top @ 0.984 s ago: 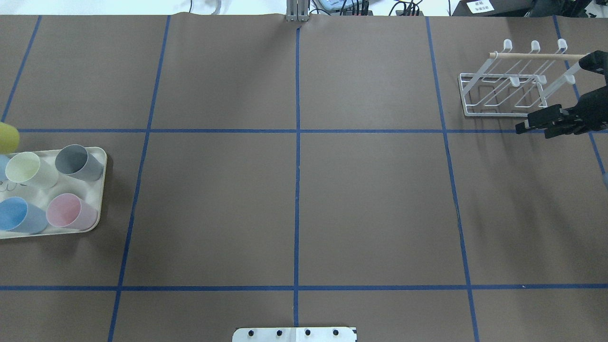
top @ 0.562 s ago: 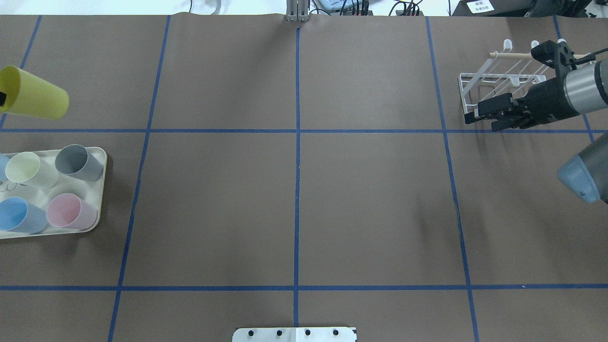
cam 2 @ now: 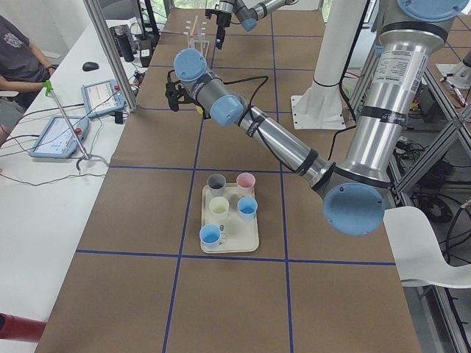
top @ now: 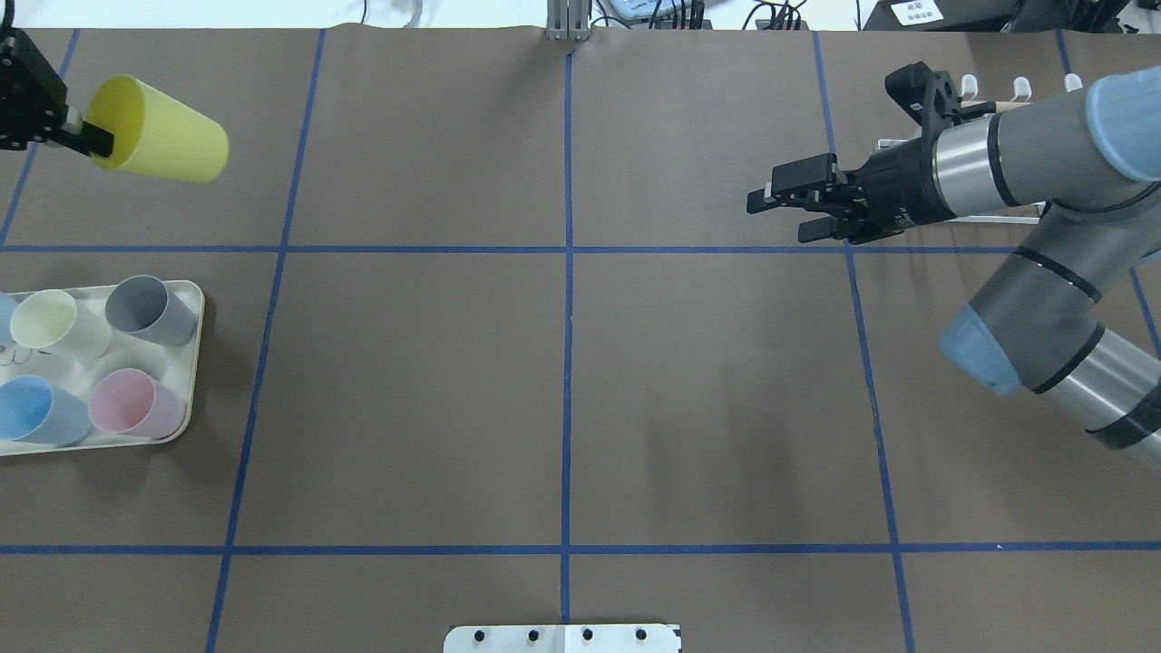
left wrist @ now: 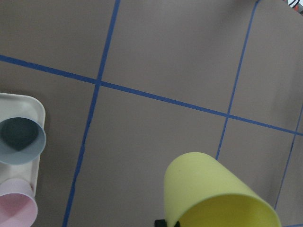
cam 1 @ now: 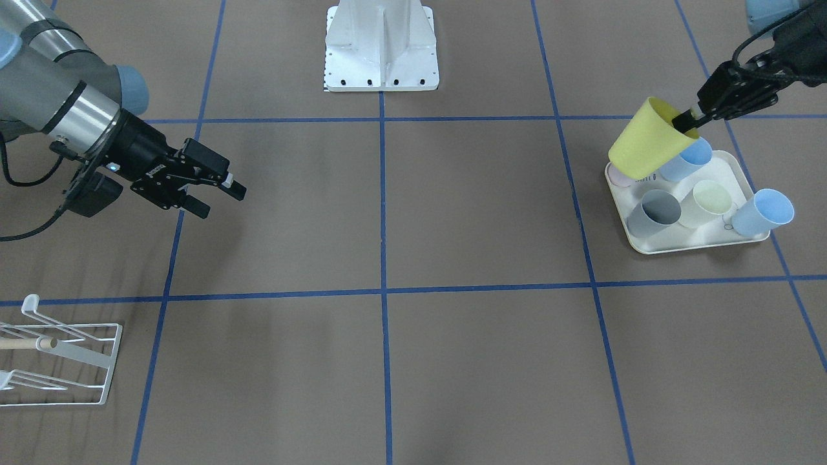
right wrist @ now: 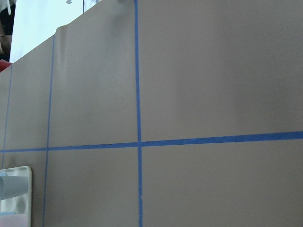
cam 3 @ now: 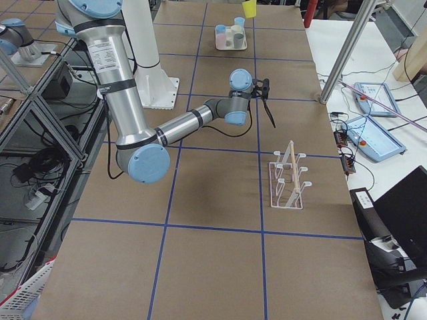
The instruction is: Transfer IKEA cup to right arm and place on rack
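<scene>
My left gripper (top: 83, 138) is shut on the rim of a yellow IKEA cup (top: 163, 141), one finger inside it. It holds the cup on its side in the air at the far left, mouth toward the gripper. The cup also shows in the front view (cam 1: 646, 145) above the tray, and in the left wrist view (left wrist: 213, 194). My right gripper (top: 777, 218) is open and empty, pointing left, right of the table's middle; it also shows in the front view (cam 1: 218, 199). The white wire rack (cam 1: 58, 361) with its wooden dowel stands at the far right, mostly hidden behind the right arm in the overhead view (top: 1021, 87).
A cream tray (top: 192, 363) at the left edge holds grey (top: 150, 310), cream (top: 56, 325), pink (top: 136, 404) and blue (top: 36, 413) cups. Blue tape lines cross the brown table. The robot base plate (cam 1: 381, 45) sits at the near edge.
The left gripper has lifted the yellow cup farther from the tray and carried it rightward. The right arm has swung left, away from the rack, toward the table's middle.
</scene>
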`<action>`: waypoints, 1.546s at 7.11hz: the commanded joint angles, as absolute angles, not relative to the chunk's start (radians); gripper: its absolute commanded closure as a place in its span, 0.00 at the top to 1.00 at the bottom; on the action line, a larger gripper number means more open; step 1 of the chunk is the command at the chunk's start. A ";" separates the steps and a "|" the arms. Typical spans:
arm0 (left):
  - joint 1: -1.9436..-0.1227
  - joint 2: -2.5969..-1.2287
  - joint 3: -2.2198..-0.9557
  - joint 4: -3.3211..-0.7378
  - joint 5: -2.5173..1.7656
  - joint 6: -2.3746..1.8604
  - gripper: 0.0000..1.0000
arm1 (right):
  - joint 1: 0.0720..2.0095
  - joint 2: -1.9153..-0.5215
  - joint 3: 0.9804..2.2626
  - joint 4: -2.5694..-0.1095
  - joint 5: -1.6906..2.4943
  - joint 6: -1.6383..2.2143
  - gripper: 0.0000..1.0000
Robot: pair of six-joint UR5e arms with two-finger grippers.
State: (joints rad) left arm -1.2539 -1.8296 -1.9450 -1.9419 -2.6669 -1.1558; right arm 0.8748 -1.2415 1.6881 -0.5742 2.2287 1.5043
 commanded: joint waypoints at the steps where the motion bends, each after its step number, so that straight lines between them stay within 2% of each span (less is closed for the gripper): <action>1: -1.088 -1.839 -1.938 -2.215 -2.449 -1.405 0.00 | 0.816 -1.183 1.693 -0.569 2.177 1.563 0.99; 4: -0.948 -1.937 -1.828 -2.550 -2.415 -1.845 0.00 | 0.773 -1.147 1.722 -0.568 2.123 1.655 0.99; 6: -0.898 -1.979 -1.747 -2.893 -2.281 -2.212 0.00 | 0.772 -1.131 1.741 -0.560 2.123 1.719 0.99; 7: -0.811 -1.977 -1.726 -3.071 -2.097 -2.362 0.00 | 0.770 -1.141 1.726 -0.449 2.122 1.756 0.99; 9: -0.766 -1.977 -1.687 -3.221 -2.043 -2.512 0.00 | 0.767 -1.140 1.700 -0.243 2.120 1.889 0.99; 11: -0.709 -2.034 -1.578 -3.414 -1.975 -2.563 0.00 | 0.747 -1.114 1.700 -0.099 2.063 2.035 0.99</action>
